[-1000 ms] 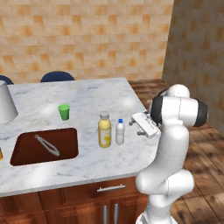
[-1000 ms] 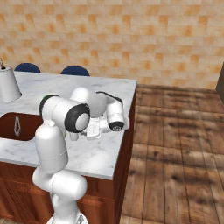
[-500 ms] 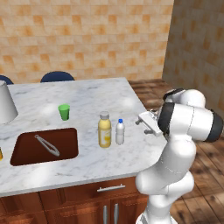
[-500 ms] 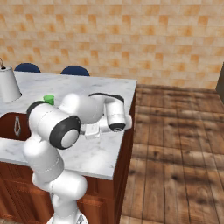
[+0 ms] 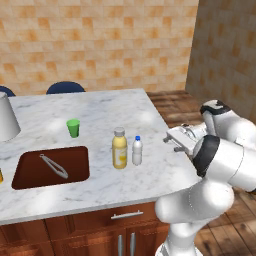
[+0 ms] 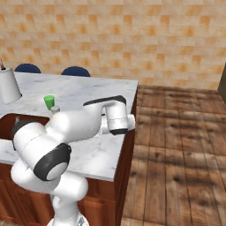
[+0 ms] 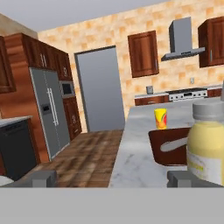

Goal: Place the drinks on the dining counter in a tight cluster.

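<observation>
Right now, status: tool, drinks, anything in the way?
Tool open, empty, at the dining counter's right edge. Yellow juice bottle and small white bottle stand side by side. Green cup well clear.

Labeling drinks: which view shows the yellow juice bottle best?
Left base view: the yellow juice bottle stands whole beside the sink. Hand view crops it at the right edge; in the right base view the arm hides all but its cap.

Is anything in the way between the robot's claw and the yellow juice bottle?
Partly. The small white bottle with a blue cap stands just right of the yellow juice bottle, on the side where the open gripper hovers. Otherwise only bare marble counter lies between them.
</observation>
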Robot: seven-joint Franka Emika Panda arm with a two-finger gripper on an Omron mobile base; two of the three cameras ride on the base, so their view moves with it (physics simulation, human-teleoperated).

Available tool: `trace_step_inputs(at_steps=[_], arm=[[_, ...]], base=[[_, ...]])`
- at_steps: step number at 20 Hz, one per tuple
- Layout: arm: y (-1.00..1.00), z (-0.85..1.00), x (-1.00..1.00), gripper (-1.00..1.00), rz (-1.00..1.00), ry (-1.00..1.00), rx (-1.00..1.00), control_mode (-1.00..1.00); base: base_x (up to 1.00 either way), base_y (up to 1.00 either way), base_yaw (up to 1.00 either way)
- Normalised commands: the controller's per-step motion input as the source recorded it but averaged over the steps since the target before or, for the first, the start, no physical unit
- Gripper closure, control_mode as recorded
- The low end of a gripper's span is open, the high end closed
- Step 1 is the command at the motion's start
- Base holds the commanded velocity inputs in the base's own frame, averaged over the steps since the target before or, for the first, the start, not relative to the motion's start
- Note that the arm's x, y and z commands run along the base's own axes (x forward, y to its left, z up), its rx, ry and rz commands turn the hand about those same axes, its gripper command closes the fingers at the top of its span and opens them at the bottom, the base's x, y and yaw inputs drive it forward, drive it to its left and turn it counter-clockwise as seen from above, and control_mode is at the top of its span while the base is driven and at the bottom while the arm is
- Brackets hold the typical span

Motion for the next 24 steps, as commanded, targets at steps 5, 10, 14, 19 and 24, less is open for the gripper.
trace_step_inputs(at_steps=[5,10,14,19,24], arm=[[0.0,0.29,-0.47,-1.0,-0.06,0.01,-0.09,-1.0],[0.0,0.27,-0.38,-1.0,-0.08,0.05,-0.04,-1.0],[0.0,0.14,-0.32,-1.0,-0.04,0.0,-0.05,-1.0],[0.02,0.08,-0.22,-1.0,0.0,0.0,-0.04,-1.0],[0.0,0.0,-0.02,-1.0,0.0,0.0,0.0,-1.0]], base=[[0.0,0.0,0.0],[0.0,0.0,0.0],[0.0,0.0,0.0],[0.0,0.0,0.0],[0.0,0.0,0.0]])
